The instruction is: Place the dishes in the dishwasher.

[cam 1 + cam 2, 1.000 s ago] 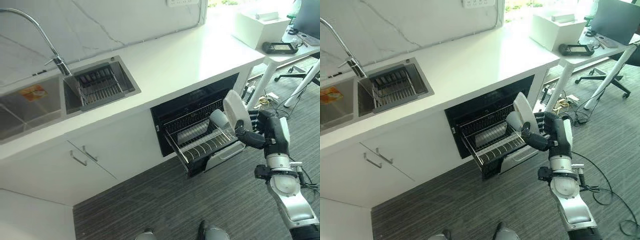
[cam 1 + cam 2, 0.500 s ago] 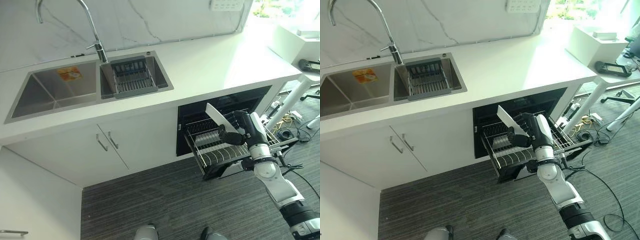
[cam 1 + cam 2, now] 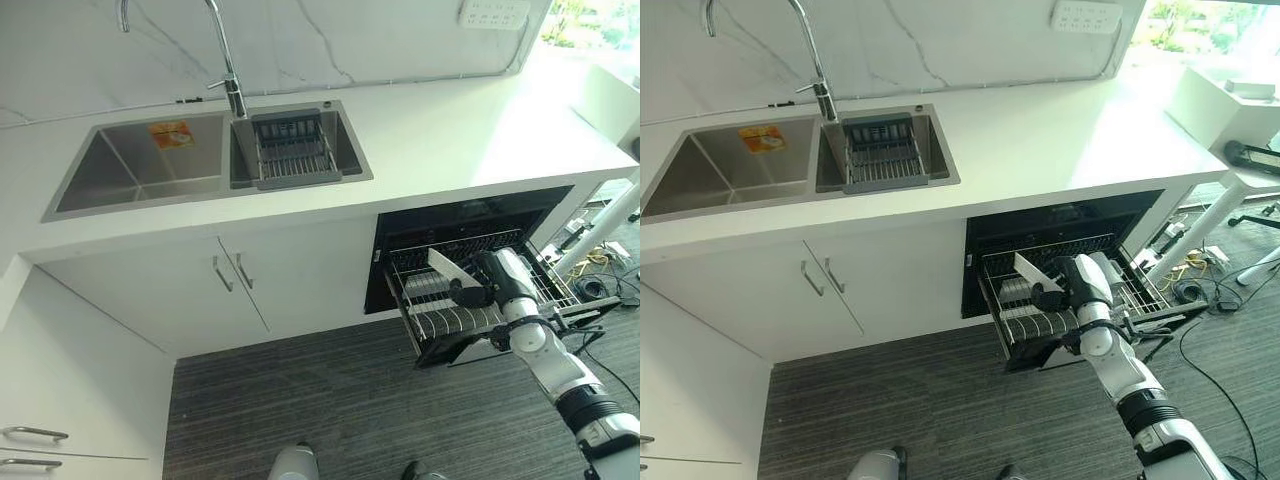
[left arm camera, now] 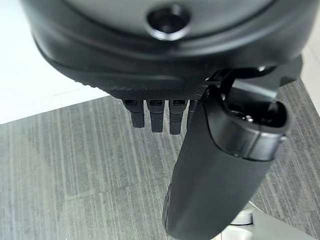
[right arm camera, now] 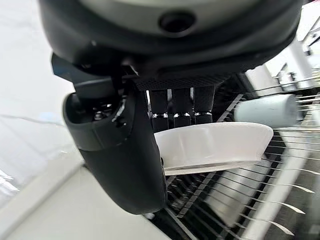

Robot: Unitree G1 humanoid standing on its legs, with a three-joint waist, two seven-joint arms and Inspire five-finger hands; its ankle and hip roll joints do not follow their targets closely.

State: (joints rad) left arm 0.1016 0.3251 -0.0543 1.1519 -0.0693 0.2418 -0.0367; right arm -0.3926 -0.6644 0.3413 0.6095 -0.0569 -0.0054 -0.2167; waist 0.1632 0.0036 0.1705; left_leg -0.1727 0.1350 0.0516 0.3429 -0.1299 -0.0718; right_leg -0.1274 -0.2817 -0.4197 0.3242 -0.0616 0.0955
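My right hand (image 3: pixel 481 290) is shut on a white plate (image 3: pixel 443 268), pinching its rim between thumb and fingers (image 5: pixel 182 107). The plate (image 5: pixel 215 145) is tilted on edge, low over the wire tines of the pulled-out dishwasher rack (image 3: pixel 440 323). Whether it touches the tines I cannot tell. A white cup (image 5: pixel 260 110) lies in the rack beyond the plate. The dishwasher opening (image 3: pixel 470 212) gapes dark under the counter. My left hand (image 4: pixel 155 112) hangs over grey carpet with its fingers straight and nothing in it.
Above, a white counter (image 3: pixel 480 130) holds a double sink with a drain basket (image 3: pixel 293 150) in the right basin and a tall faucet (image 3: pixel 226 60). Cabinet doors with handles (image 3: pixel 230 272) stand left of the dishwasher. A white desk leg (image 3: pixel 600 222) rises to the right.
The camera has swung, so the whole scene has shifted. My right hand has lowered the plate from above the rack down close to its tines.
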